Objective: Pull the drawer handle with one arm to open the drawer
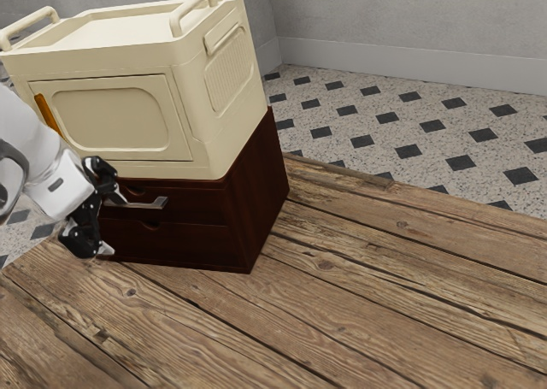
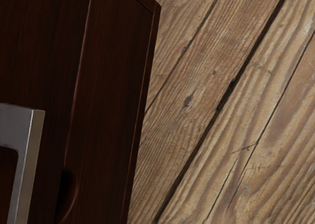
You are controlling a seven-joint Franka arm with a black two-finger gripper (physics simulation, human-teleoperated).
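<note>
As 1 handle (image 1: 157,204) juts outward, lengthwise across drawer (image 1: 195,203)

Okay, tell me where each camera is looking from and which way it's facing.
Exterior view: sits at the arm's side, looking down over the table at a dark drawer unit with a cream cabinet on top, tiled floor and wall behind. My arm and open gripper show at its left.
Wrist view: rides on my hand, facing the unit's front, the metal handle and bare tabletop.
Shared: the handle, drawer unit and table.
</note>
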